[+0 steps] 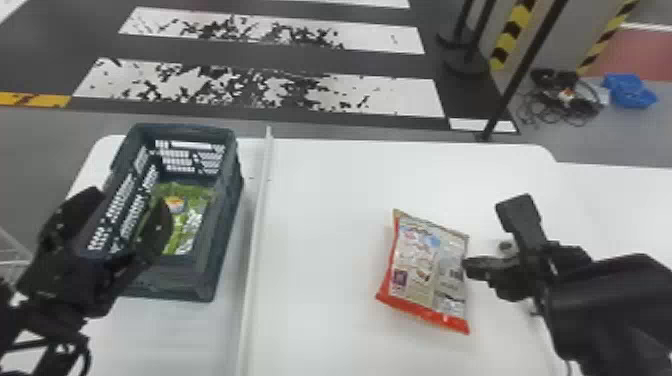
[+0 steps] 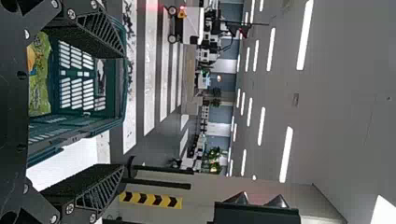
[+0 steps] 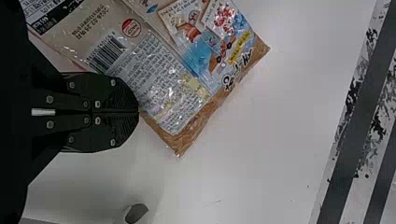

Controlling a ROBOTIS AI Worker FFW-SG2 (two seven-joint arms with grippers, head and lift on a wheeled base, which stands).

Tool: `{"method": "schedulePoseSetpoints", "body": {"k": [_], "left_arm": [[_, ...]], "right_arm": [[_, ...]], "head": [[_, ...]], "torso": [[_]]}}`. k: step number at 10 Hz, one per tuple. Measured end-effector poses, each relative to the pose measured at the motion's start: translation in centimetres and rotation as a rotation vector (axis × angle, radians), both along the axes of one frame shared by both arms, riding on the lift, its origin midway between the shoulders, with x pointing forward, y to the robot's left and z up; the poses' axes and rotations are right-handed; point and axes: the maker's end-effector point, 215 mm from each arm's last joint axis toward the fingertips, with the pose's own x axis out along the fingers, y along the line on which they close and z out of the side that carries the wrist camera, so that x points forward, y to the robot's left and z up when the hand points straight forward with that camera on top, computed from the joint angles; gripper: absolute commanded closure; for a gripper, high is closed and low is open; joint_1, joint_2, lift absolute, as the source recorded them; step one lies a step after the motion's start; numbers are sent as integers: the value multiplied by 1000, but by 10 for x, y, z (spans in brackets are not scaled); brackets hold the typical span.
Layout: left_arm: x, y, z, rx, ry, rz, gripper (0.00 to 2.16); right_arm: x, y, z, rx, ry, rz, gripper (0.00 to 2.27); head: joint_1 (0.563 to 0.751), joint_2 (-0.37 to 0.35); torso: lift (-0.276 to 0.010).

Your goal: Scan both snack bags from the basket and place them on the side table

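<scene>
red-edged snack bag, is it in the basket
No, the red-edged snack bag lies on the white table, apart from the basket and across a pale strip from it.

Remotely, I saw a white surface (image 1: 325,200) bearing a dark-green latticed plastic basket (image 1: 226,220) and, well apart, a red-and-beige plastic snack bag (image 1: 425,270).

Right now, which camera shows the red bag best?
The head view: the red bag shows all four corners there. The right wrist view gives a closer look, but the picture's edge cuts it off.
</scene>
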Motion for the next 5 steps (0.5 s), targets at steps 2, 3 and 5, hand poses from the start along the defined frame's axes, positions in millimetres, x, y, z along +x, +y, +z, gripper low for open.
{"method": "schedulePoseSetpoints", "body": {"k": [2,3,5], "left_arm": [[-1,1,2,2,-3,0,167],[-2,0,3,2,-3,0,167],[-3,0,3,2,-3,-3,167]], "right_arm": [[6,4,2,-8,-10,14,2260],[8,7,2,-9,-12,20,2260],[11,3,4,-42,-27,5,2148]], "head": [[695,-66],[695,-63],[695,-64]], "torso": [[-74],[-74],[-74]]}}
